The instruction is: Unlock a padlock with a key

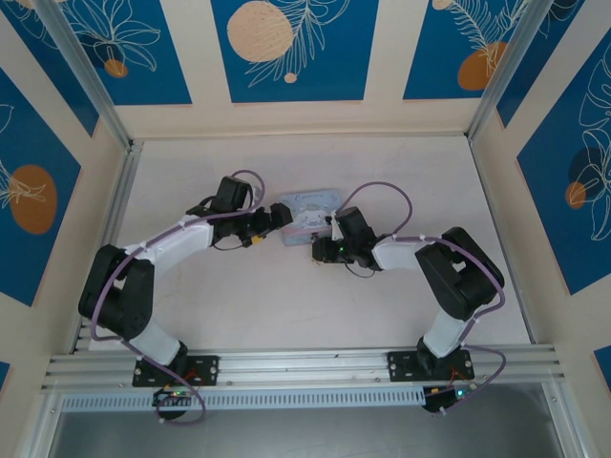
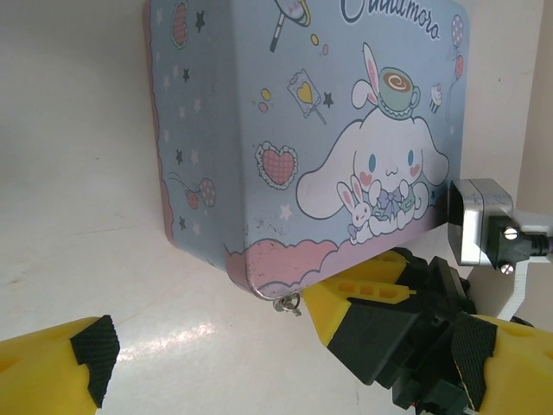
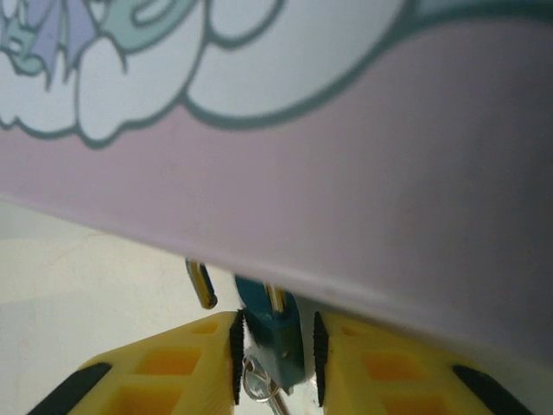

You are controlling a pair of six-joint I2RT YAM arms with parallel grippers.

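The small bluish metal padlock (image 3: 275,341) is bracketed by the part-closed right gripper (image 3: 276,359); firm contact cannot be told. The left gripper (image 2: 283,359) is spread wide. Squeezed off-centre, the padlock could be twisted free.

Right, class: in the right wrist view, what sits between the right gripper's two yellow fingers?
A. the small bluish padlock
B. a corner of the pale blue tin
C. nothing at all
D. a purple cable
A: the padlock sits in the right gripper, flanked by its yellow fingers, just under the tin.
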